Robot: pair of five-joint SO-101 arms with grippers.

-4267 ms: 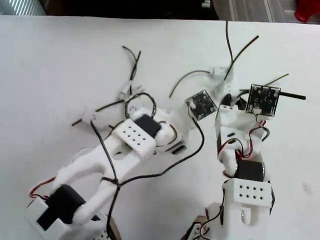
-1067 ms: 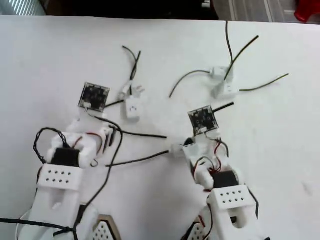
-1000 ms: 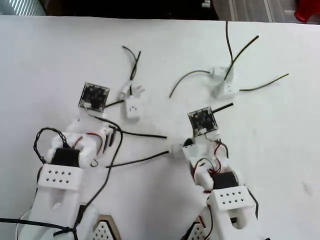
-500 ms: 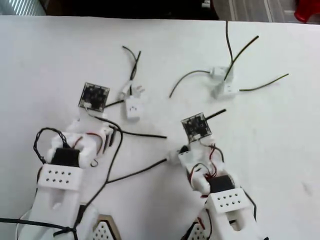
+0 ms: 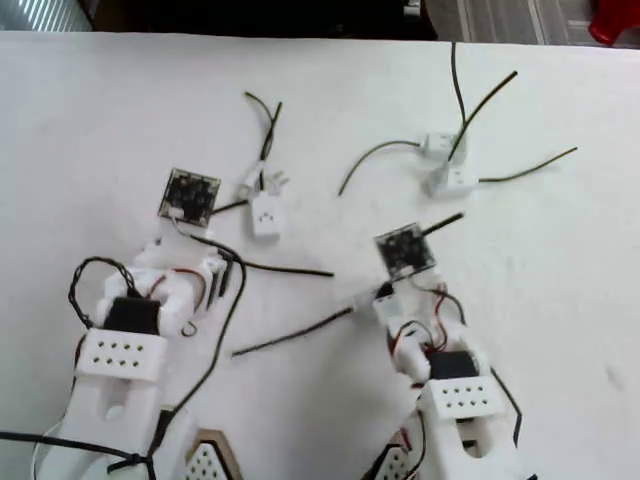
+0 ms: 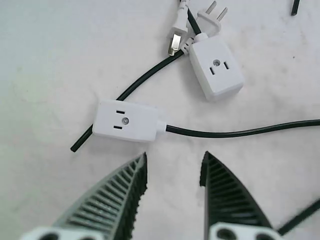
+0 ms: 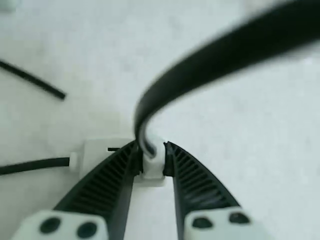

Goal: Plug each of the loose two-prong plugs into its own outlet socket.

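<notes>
Right end effector [image 7: 151, 148]: clamping tight on a white plug body [image 7: 153, 162], whose black cord [image 7: 200, 70] is arching up over the fingers.
Beside the grip: a white socket block [image 7: 100, 150] is lying against the plug body, its own cord trailing away. I cannot tell whether the two are mated.
Left end effector [image 6: 172, 160]: hanging with fingers spread and gripping nothing, just short of a long socket [image 6: 127, 121].
Beyond it: a second socket [image 6: 217, 67] is resting nearby, with a two-prong plug [image 6: 209, 19] touching its far end.
Far side: a far connector pair [image 5: 450, 180] is lying close together on the worktop [image 5: 100, 100].
</notes>
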